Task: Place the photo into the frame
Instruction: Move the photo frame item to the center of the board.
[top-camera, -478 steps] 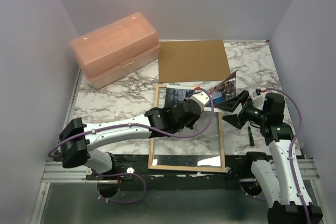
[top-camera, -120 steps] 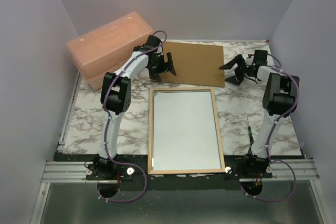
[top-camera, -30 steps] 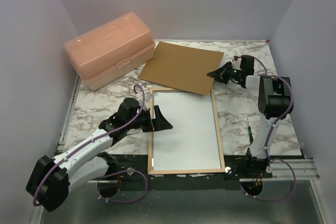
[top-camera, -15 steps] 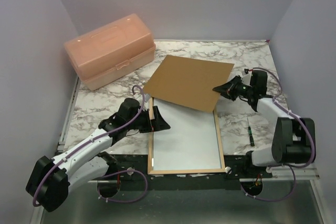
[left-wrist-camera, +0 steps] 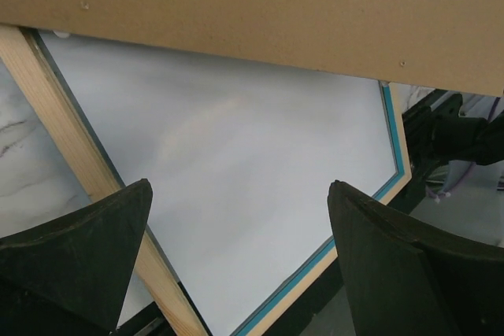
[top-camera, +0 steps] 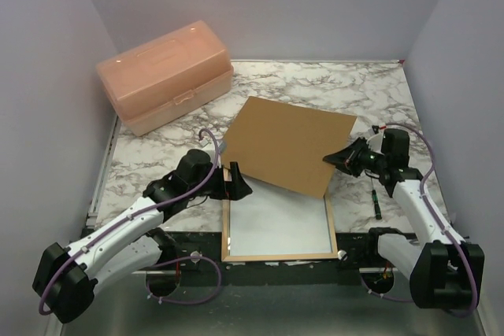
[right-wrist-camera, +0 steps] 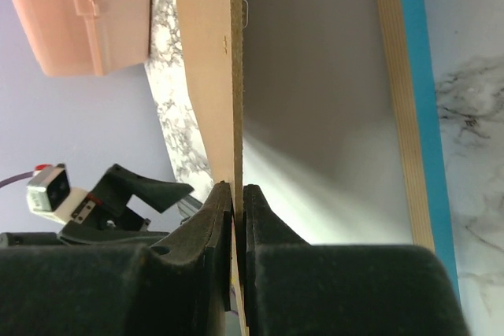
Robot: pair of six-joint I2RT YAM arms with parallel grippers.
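**Top view.** Thin-railed rectangular wooden frame [top-camera: 276,256] lies flat at the near middle of the marble-patterned counter [top-camera: 157,155]. Its natural-wood face is up and its long axis runs near to far. The large rectangular photo [top-camera: 276,222] sits inside the rails, plain white back up. A flat brown rectangular backing board [top-camera: 291,143] covers the far part of the frame, skewed to it, with one corner out past the right rail. The right tool [top-camera: 342,160] is at the board's right edge. The left tool [top-camera: 236,182] sits at the frame's left rail, just beside the board's near edge. A translucent pink plastic storage box [top-camera: 165,72] stands far left, well apart.

**Left wrist view.** The left tool's jaws stand wide apart with nothing between them. Below them are the white back and the wooden left rail. The board's edge crosses just beyond the fingertips; contact cannot be told.

**Right wrist view.** The right tool is pinched tight on the board's thin edge. The board appears lifted clear of the photo on this side.

**Judgement.** The photo looks seated. The next move turns on squaring the board's long axis with the frame's and bringing it nearer. The right arm carries the board, and the left arm is nearer the rail to steady it.
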